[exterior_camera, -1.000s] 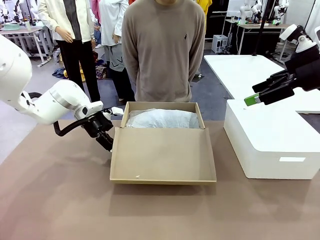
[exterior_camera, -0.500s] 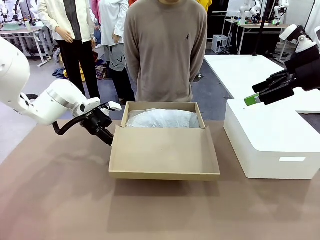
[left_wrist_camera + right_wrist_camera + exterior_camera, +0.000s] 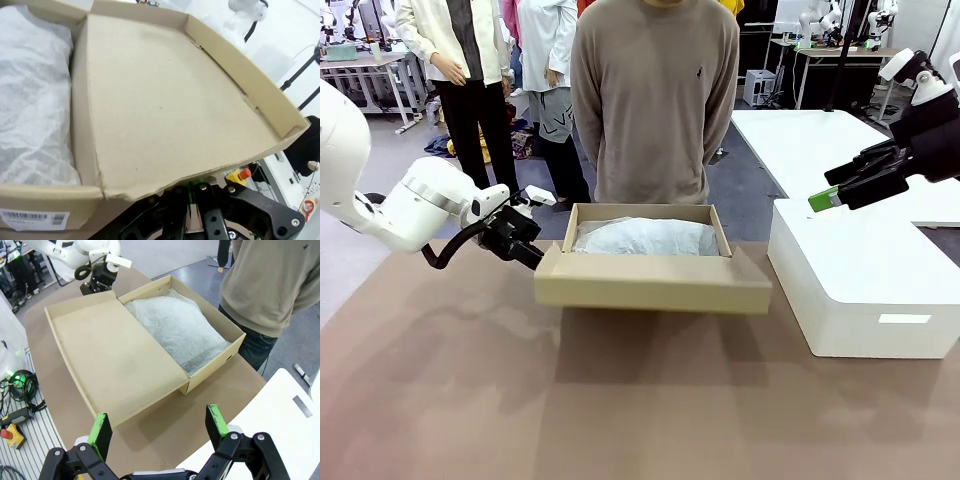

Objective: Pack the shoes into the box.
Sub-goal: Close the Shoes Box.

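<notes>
The tan box (image 3: 645,212) stands at the table's far middle, lined with white tissue paper (image 3: 645,238) that bulges up inside it. The shoes are hidden. Its flap lid (image 3: 650,292) is raised off the table, about level and edge-on to the front view. My left gripper (image 3: 532,258) is shut on the lid's left side edge; in the left wrist view the lid (image 3: 165,105) spreads above the left gripper (image 3: 192,192), with tissue paper (image 3: 30,90) to the left. My right gripper (image 3: 825,198) hangs open high at the right, looking down on the box (image 3: 230,347) and lid (image 3: 110,355), with the right gripper (image 3: 159,422) holding nothing.
A big white block-shaped box (image 3: 860,280) stands on the table's right side under my right arm. A person (image 3: 655,100) stands close behind the tan box, hands behind the back. A white table (image 3: 800,135) lies beyond at the right.
My left gripper has risen and drawn back, swinging the flap lid up from a downward slope to about level. The right arm has not moved.
</notes>
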`<state>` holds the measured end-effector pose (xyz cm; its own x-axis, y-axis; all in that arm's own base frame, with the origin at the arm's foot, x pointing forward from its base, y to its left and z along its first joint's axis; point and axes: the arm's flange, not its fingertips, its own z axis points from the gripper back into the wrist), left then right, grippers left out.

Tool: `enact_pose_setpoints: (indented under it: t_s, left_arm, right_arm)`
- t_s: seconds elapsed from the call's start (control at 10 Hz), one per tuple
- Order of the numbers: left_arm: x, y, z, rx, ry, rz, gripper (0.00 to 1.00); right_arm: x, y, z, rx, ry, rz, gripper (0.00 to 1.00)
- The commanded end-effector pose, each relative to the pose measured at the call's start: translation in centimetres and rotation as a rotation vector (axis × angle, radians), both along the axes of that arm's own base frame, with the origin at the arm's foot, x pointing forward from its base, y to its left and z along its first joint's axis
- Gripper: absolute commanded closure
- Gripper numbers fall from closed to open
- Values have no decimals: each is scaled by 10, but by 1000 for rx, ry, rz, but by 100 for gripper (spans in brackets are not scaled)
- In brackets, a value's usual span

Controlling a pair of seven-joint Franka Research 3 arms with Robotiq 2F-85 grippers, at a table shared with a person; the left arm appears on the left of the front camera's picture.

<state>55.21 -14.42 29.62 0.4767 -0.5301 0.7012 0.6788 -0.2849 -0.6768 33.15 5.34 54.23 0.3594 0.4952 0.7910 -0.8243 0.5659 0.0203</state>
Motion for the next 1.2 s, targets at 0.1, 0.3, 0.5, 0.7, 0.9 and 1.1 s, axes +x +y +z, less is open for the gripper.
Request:
enact_pose_setpoints:
  t_s: [0.1, 0.3, 0.5, 0.7, 0.9, 1.1]
  left_arm:
    - [0, 7, 7, -79, 56, 101, 100]
    - [1, 11, 11, -70, 49, 230, 100]
    - [3, 16, 22, -76, 33, 311, 100]
    - [8, 20, 38, -21, -12, 353, 100]
    - [16, 27, 53, 73, -52, 417, 100]
    - [28, 35, 64, 162, -96, 499, 100]
  right_arm:
    - [2, 0, 0, 13, -12, 18, 0]
    - [2, 0, 0, 13, -12, 18, 0]
    - [2, 0, 0, 13, -12, 18, 0]
    - [2, 0, 0, 13, -12, 18, 0]
    - [2, 0, 0, 13, -12, 18, 0]
    - [2, 0, 0, 13, -12, 18, 0]
